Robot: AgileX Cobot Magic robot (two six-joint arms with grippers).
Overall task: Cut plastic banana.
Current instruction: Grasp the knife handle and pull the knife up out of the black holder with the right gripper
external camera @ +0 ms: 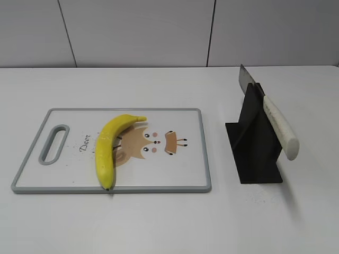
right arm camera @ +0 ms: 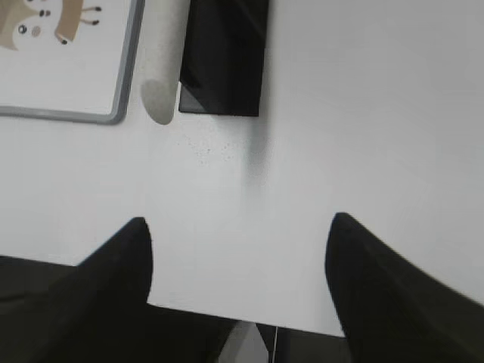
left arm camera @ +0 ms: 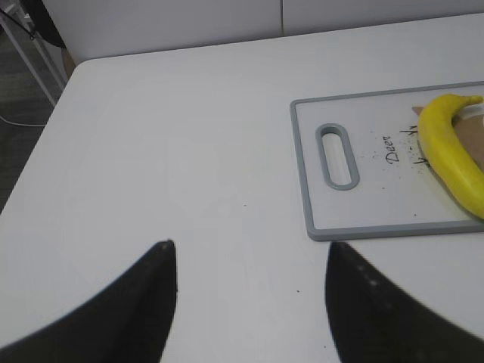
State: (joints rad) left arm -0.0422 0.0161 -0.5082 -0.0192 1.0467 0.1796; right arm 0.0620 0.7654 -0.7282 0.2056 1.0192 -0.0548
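Now, banana: the plastic banana (external camera: 108, 148) lies on the cutting board (external camera: 180, 182), left of the board's middle, partly over the printed deer picture.
Long axis: runs from its stem end near the board's middle far side to its dark tip at the near edge, curving toward the board's handle slot (external camera: 53, 144).
Knife: white-handled knife (external camera: 278, 127) lies across the top of a black stand (external camera: 254, 153), blade to the far side, on the table (external camera: 159, 222), well apart from the board, to its right; handle slants toward the near right.
Right pincer (right arm camera: 238, 265): spread, nothing between the tips; hangs over bare table with the stand just ahead and the board's corner at upper left of its view.
Left pincer (left arm camera: 246, 280): spread, empty; hovers over bare table off the handle-slot end of the board.
Banana from left pincer: ahead and to its right, near; only part of the fruit shows at the edge of the left wrist view.
Nearer arm: left to the banana, right to the knife.
Coming move (judgement): right arm likely takes the knife handle first, while the left steadies the fruit; the cut would cross the long axis.
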